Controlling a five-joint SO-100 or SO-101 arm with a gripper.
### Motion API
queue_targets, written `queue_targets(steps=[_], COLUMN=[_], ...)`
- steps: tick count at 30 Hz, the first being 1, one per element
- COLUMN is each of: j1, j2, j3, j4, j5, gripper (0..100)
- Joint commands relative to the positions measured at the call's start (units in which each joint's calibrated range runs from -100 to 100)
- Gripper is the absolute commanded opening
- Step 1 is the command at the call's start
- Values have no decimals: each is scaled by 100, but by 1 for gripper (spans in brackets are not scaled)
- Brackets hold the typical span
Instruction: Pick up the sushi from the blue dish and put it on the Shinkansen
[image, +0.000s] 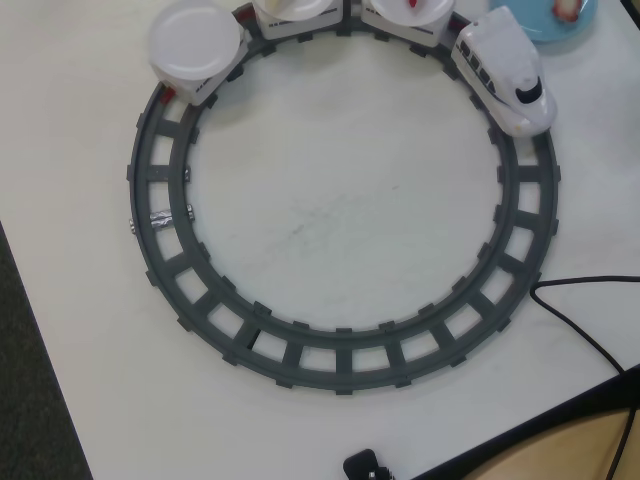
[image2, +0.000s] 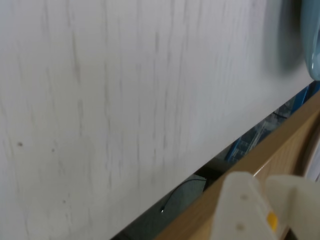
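In the overhead view the white Shinkansen (image: 505, 72) sits on the grey track's upper right, nose down-right. Behind it run cars topped with round white plates (image: 195, 40). The blue dish (image: 562, 22) is cut off by the top right corner, and the pinkish-red and white sushi (image: 568, 8) lies on it. No gripper shows in that view. In the blurred wrist view my gripper (image2: 264, 184) enters from the bottom right over the table's edge. Its white fingers (image2: 239, 200) stand close together with nothing seen between them. The blue dish's rim (image2: 312, 40) shows at the upper right.
The grey circular track (image: 340, 365) fills most of the white table. A small red and white piece (image: 412, 5) lies on the plate behind the engine. A black cable (image: 585, 325) runs in from the right. The table's edge slants across the bottom right, with a wooden surface (image2: 280, 145) beyond.
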Motion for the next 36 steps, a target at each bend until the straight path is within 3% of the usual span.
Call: queue_targets(steps=[1,36], j1=[12,12], j2=[-60,-52], j3=[-17,-17], j4=[13,4], j5=[-12,35], gripper=[1,1])
